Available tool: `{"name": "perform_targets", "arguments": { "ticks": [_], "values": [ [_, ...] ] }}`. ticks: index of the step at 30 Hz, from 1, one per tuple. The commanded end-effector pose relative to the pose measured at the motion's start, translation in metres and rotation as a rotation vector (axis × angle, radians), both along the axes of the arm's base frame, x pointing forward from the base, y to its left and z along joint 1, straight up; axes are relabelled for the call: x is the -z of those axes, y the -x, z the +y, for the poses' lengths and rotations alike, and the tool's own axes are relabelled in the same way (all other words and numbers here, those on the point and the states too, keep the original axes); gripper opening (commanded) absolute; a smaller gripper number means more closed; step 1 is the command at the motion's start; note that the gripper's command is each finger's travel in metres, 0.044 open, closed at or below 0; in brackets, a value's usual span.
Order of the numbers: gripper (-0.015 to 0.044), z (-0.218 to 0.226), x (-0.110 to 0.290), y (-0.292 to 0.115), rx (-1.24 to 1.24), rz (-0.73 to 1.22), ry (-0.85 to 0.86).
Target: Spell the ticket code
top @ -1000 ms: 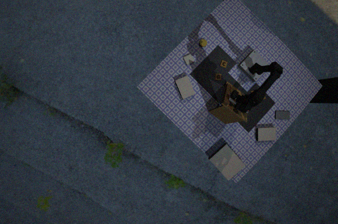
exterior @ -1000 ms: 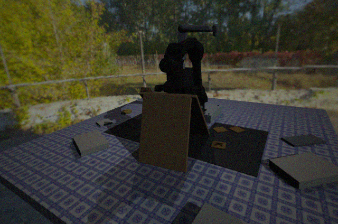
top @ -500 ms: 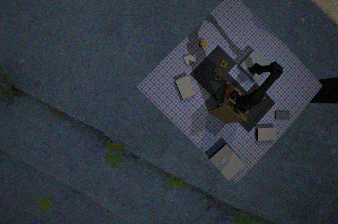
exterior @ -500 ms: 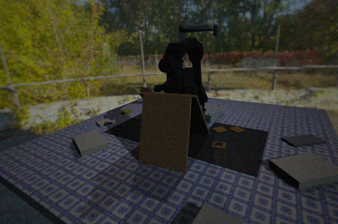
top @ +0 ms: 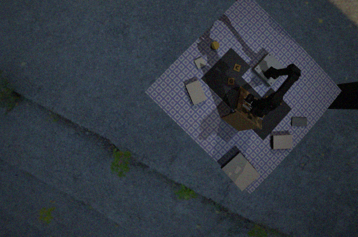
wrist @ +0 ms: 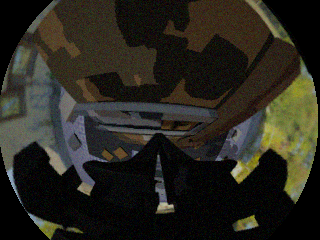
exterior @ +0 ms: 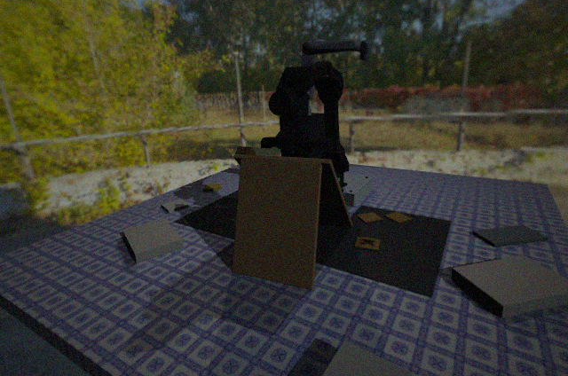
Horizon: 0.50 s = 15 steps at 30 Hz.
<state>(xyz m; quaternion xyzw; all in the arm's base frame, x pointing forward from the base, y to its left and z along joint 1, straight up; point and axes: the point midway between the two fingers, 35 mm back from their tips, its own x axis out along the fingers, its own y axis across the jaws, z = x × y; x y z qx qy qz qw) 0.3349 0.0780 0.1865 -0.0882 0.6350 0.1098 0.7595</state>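
The arm [top: 285, 85] is black throughout, with a matt finish and no visible markings, labels or coloured parts. Its links are thick and blocky, with rounded joint housings at the bends. From the exterior view the upper body [exterior: 306, 101] reads as a bulky dark mass topped by a short horizontal cylinder [exterior: 334, 47] with a rounded end cap. No cables or screws can be made out in the dim light. The gripper [wrist: 160, 190] is likewise black; its two fingers are broad with stepped, jagged outlines, and they stand pressed together with nothing between them.
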Motion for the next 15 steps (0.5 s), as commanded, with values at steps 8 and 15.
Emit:
{"name": "perform_targets", "arguments": {
  "ticks": [8, 15],
  "values": [
    [0.0000, -0.004, -0.005, 0.011, 0.004, 0.005, 0.006],
    [0.0158, -0.022, -0.030, 0.035, -0.337, -0.095, -0.077]
  ]
}}
